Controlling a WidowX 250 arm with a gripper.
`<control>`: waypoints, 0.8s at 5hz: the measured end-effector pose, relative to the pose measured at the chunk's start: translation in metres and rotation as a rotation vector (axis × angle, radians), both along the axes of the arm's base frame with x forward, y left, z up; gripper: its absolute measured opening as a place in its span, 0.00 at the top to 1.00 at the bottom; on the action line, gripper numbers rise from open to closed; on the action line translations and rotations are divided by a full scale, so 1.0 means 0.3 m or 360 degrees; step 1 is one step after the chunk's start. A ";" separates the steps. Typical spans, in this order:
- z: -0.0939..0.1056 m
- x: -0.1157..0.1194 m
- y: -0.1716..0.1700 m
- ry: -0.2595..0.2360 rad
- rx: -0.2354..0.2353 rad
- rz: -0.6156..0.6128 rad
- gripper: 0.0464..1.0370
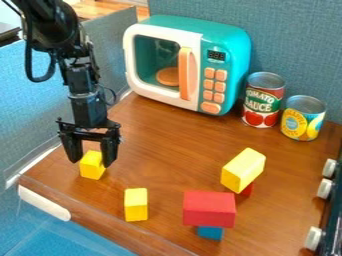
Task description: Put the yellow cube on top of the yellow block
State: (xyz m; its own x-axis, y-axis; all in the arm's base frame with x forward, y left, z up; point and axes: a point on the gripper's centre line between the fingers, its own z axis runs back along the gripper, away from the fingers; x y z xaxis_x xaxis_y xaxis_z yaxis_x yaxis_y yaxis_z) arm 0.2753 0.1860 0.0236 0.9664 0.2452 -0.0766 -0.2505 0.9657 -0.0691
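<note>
The black gripper hangs down at the left side of the camera view, and its two fingers are apart. The yellow cube sits on the brown table, right under the gripper and between its finger ends, so the hand looks lined up to grab it. I can't tell if the fingers touch it. One yellow block is near the cube, down and to the right; its long way runs up and down the view. Another yellow block is well over to the right, on a little red piece, and its long way slants up to the right. I can't be sure which is meant. For the far one, a big red block on a blue one is close by and could get bumped.
</note>
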 end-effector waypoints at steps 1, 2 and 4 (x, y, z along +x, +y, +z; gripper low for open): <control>-0.022 0.022 0.008 0.0005 -0.0021 -0.0014 0.11; -0.028 0.022 -0.004 -0.0002 -0.0046 -0.0023 0.37; 0.060 0.046 -0.087 -0.0057 -0.0013 -0.0141 0.45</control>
